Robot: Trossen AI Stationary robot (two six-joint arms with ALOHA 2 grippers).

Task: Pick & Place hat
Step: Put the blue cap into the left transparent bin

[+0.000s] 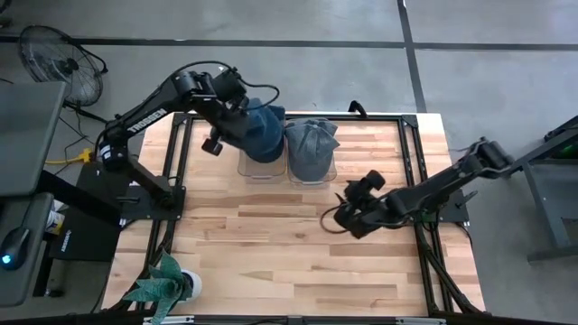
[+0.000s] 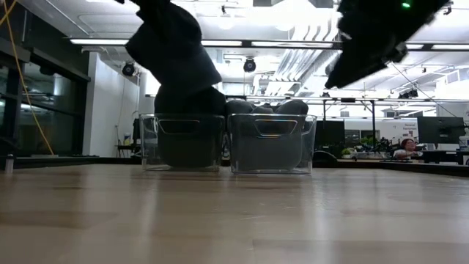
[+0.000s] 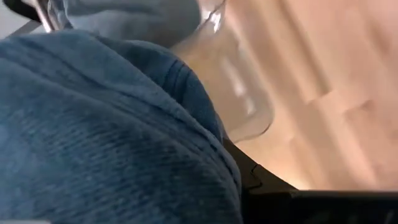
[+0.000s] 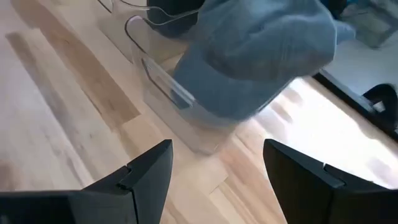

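Claw of the left arm (image 1: pixel 237 116) pinches the blue hat (image 1: pixel 257 131) over the left bin (image 2: pixel 183 142); right claw (image 4: pixel 211 177) hovers spread.

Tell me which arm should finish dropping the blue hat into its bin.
Left. The left gripper is over the left clear bin with the blue hat; the right gripper hangs open, empty, over bare table.

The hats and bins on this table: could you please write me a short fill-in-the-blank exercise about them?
1. The dark blue hat is held over the clear bin by the ____ gripper.
2. The grey hat sits in the ____ of the two bins, seen from above.
3. The right gripper hovers with its jaws ____.

Missing words: left; right; open
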